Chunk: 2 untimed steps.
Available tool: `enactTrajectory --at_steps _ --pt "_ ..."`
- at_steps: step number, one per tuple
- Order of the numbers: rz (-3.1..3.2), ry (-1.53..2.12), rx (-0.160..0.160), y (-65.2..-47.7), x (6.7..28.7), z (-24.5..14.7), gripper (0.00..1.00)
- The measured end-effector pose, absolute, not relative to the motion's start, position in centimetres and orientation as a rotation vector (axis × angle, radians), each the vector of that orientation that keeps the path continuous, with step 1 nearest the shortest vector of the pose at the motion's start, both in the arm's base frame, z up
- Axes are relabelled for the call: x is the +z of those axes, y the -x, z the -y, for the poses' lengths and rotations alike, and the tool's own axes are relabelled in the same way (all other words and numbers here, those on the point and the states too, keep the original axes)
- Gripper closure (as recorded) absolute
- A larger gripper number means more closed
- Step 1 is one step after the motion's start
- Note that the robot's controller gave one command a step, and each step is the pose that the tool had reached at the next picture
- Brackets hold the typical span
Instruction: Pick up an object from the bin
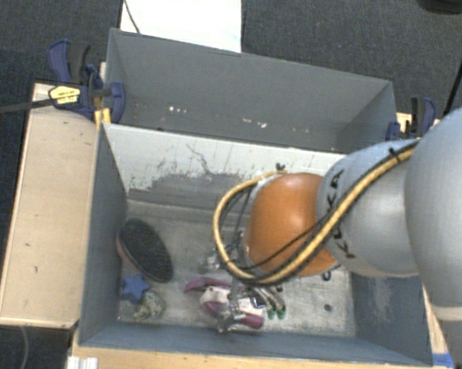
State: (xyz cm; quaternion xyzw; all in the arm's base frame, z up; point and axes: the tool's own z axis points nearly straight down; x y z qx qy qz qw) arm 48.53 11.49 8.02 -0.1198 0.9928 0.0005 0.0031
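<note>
Arm: big grey arm [431,206] comes in from the right, with an orange cover [285,220] on the wrist and yellow-and-black cables [228,221] looped round it.
Pincer: the pincer [242,306] is down at the bin floor, close to the front wall, roughly mid-width. Honestly can't tell if it's spread or pressed together, since the cover and cables sit right over it.
Thing at the pincer: a purple piece [205,287] with some white on it lies on the floor, poking out to the pincer's left. Probably touching it, but I can't say it's pinched.
Green bit: a small green bit [275,312] just right of the pincer.
Brush: a black oval brush [148,250] with a pinkish edge lies slanted in the front-left part, apart from the pincer.
Blue thing: a small blue thing [133,285] sits just in front of the brush.
Pale lump: a pale lump [150,305] right beside the blue thing, by the front wall.
Bin: grey metal bin [233,171], back wall scuffed white.
</note>
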Motion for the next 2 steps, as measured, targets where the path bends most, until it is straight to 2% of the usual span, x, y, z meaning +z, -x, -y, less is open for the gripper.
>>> enactTrajectory --at_steps 1,2 --pt "-3.118 0.373 0.001 -48.4 7.8 -11.4 1.00" --pt "-3.116 0.312 0.002 -49.0 22.7 -10.8 1.00"
